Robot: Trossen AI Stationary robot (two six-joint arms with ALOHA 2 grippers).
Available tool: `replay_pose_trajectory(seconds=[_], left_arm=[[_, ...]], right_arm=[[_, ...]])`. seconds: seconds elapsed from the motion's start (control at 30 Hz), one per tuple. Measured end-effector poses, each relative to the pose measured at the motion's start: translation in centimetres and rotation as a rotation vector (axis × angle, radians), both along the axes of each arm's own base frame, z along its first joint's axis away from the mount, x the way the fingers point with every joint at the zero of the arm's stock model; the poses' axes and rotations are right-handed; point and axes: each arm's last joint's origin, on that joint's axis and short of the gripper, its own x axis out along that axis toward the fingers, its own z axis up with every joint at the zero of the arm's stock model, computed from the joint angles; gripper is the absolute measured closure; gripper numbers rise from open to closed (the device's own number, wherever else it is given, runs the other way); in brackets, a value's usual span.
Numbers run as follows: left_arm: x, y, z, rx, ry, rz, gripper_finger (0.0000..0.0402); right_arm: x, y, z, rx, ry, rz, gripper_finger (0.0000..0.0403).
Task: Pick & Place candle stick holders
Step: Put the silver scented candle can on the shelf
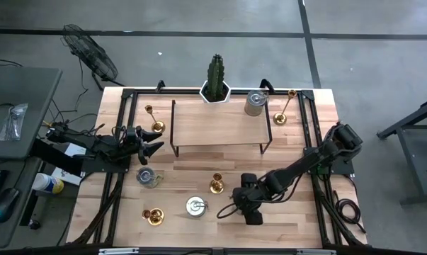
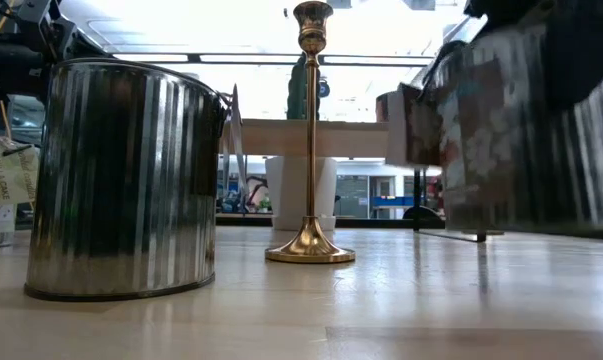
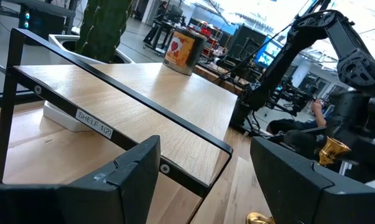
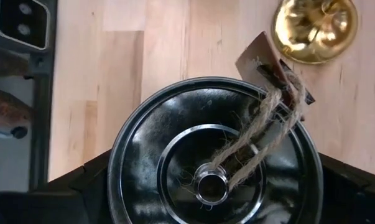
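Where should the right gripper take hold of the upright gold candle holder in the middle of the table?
Grip the thin stem of the candle holder, probably midway, coming from the side. It stands upright on a flared base, so the stem fits between fingers. The right gripper sits close by.

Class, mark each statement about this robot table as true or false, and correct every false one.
1. A cactus in a white pot stands at the table's far edge. True.
2. A silver tin stands on the wooden shelf. True.
3. The right gripper holds a candle stick holder up in the air. False: it holds a lidded tin up off the table, and the nearby candle stick holder stands free on the table.
4. The left gripper is shut. False: its fingers are spread open beside the shelf.
5. Every gold holder lies on the shelf. False: none is on it; they stand on the table.
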Motion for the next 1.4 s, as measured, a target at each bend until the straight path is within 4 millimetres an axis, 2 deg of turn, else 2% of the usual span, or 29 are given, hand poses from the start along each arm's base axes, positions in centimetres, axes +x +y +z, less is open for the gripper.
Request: replay_pose_trajectory(seconds=[0.4, 0.9, 1.1, 1.4], left_arm=[[0.0, 0.0, 0.0, 0.000, 0.000, 0.000, 0.0156], [0.0, 0.0, 0.0, 0.000, 0.000, 0.000, 0.0156], [0.0, 0.0, 0.0, 0.000, 0.000, 0.000, 0.0156], [0.0, 0.0, 0.0, 0.000, 0.000, 0.000, 0.0156]], right_arm=[[-1.5, -2.5, 5.0, 0.016, 0.006, -0.063, 0.0056], [-2.5, -7.5, 12.4, 0.064, -0.094, -0.157, 0.0056], [-3.1, -9.8, 14.2, 0.077, -0.150, -0.222, 0.0056], [-5.5, -13.5, 15.2, -0.031, -0.095, -0.371, 0.0056]])
